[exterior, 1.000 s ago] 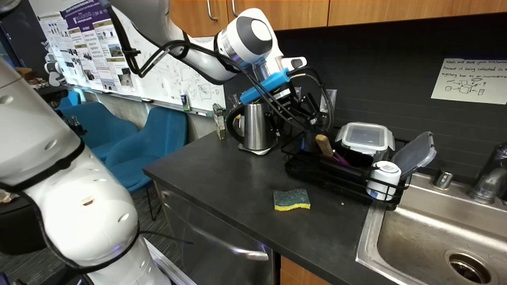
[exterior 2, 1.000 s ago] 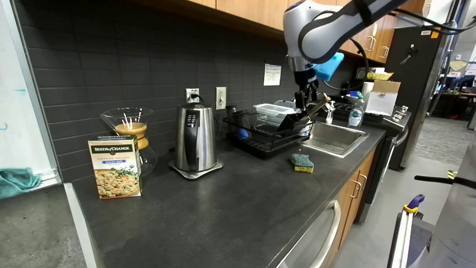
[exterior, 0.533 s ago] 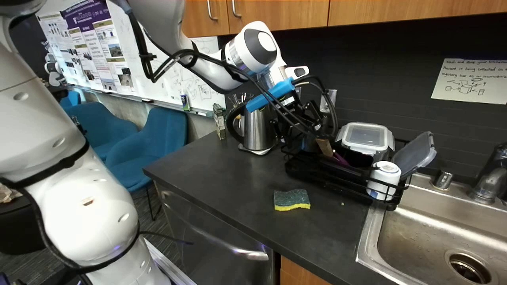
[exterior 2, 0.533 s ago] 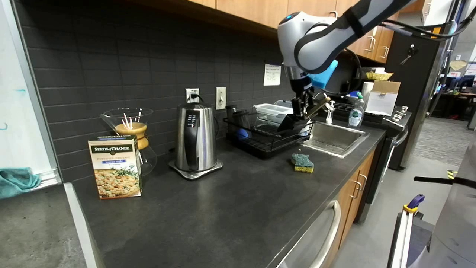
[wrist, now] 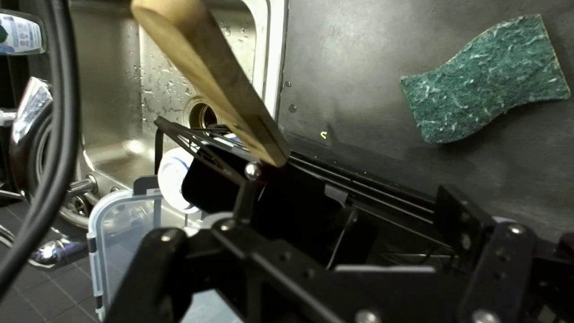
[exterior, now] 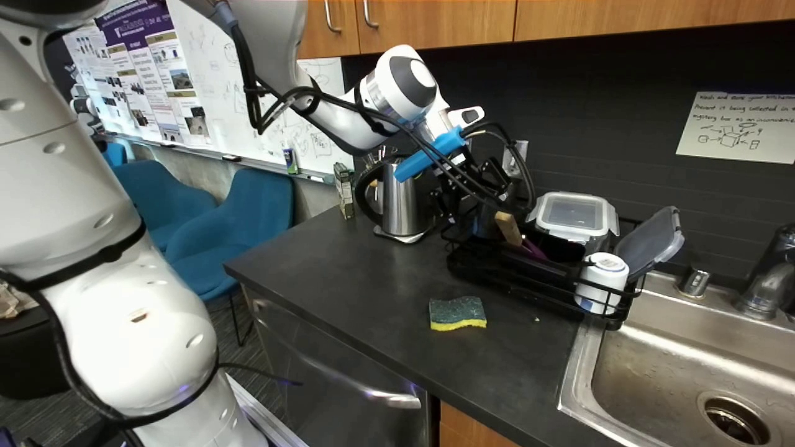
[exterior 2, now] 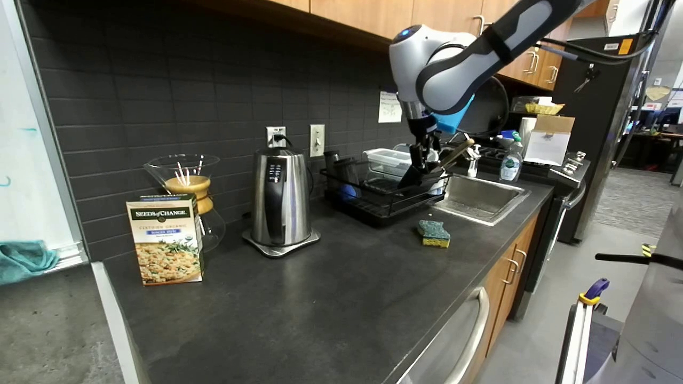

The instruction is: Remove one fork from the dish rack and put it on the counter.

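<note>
the gripper (wrist: 352,197) is hovering, spread wide, over the dish rack (exterior 2: 360,212) on the counter (exterior 2: 320,309), seemingly holding nothing, i'm not spotting any fork, so grabbing and placing one are both still waiting imo

Seeds of Change — brand on the food box (exterior 2: 165,240).
"Certified Organic" beneath; between two and three o'clock in an exterior view, wall note (exterior: 738,128) — "mystery box".

Both ext. views share rack (exterior: 534,284); wrist view close, downward.
</note>
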Robot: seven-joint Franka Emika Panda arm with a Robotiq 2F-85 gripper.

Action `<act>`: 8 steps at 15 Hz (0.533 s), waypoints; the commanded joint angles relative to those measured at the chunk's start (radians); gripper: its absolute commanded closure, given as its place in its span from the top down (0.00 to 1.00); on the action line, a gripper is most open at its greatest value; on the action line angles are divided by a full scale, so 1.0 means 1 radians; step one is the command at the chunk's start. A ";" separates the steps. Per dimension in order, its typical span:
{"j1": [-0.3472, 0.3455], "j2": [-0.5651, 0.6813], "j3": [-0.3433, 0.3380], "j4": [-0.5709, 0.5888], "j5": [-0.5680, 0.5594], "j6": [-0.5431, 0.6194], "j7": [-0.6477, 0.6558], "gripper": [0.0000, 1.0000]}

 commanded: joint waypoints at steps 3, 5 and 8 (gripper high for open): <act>0.011 0.048 0.001 0.034 -0.033 0.035 0.050 1.00; 0.012 0.062 0.002 0.039 -0.046 0.044 0.061 1.00; 0.014 0.084 0.000 0.053 -0.070 0.048 0.076 1.00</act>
